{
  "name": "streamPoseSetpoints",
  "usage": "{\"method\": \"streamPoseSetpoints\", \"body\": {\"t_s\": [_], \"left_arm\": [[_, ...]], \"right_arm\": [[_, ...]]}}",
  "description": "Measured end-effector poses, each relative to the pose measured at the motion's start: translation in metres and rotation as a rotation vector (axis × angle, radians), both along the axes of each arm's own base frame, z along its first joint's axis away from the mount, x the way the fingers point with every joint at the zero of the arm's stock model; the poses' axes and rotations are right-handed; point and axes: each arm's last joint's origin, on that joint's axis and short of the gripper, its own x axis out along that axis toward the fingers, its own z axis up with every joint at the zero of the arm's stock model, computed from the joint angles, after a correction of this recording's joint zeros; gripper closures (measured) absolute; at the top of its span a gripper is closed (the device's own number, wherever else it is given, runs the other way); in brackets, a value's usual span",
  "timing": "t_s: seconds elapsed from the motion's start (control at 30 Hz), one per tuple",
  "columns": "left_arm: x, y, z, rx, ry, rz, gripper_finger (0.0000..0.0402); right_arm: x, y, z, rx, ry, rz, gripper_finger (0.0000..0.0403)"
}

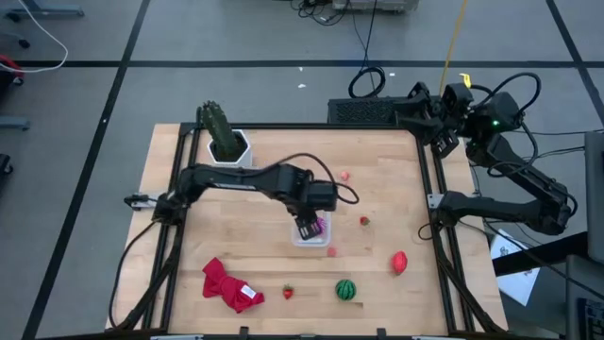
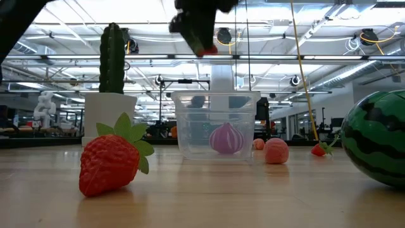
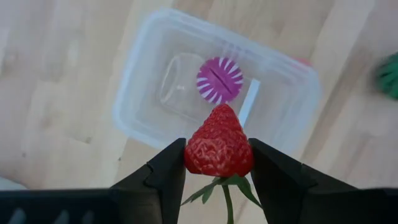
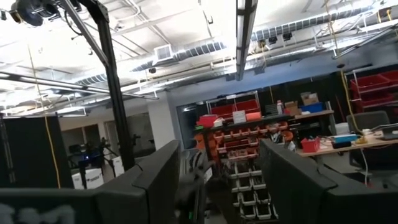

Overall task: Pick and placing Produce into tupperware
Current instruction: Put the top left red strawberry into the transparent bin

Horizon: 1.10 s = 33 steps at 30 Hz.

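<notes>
While clamped in left pincer (image 3: 219, 163), strawberry (image 3: 219, 144) hangs above tupperware (image 3: 152, 81)

Above tub: the left gripper (image 1: 309, 227) hangs over the open tupperware (image 1: 310, 233), fingers clamped on a strawberry (image 3: 219, 149).
Inside tub: purple striped ball (image 3: 219, 79) fills one part; the rest is bare.
Counter (image 1: 396, 179) right of tub: open, with small red pieces (image 1: 364, 221) well apart.
Back left: cactus (image 1: 219, 130) stands tall.

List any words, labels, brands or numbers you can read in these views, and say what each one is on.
None can be read.
The red cloth carries a white tag, too small to read.
Papers beside the table near the right arm: print too small.
The tupperware and the strawberry in the left claw show no lettering.
</notes>
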Motion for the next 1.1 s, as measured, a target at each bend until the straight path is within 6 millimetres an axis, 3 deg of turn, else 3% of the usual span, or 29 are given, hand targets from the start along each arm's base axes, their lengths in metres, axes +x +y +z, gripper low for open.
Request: {"method": "streamPoseSetpoints", "body": {"t_s": [0.27, 0.67, 1.1], "left_arm": [[0.023, -0.001, -0.051, -0.009, 0.111, -0.022, 0.0231], [0.039, 0.008, -0.086, -0.007, 0.146, 0.001, 0.0231], [0.030, 0.009, -0.108, 0.074, 0.248, 0.068, 0.0231]], "right_arm": [[0.000, 0.000, 0.000, -0.001, 0.001, 0.002, 0.0193], [0.000, 0.000, 0.000, -0.001, 0.001, 0.003, 0.0193], [0.000, 0.000, 0.000, 0.021, 0.004, 0.016, 0.0193]]}}
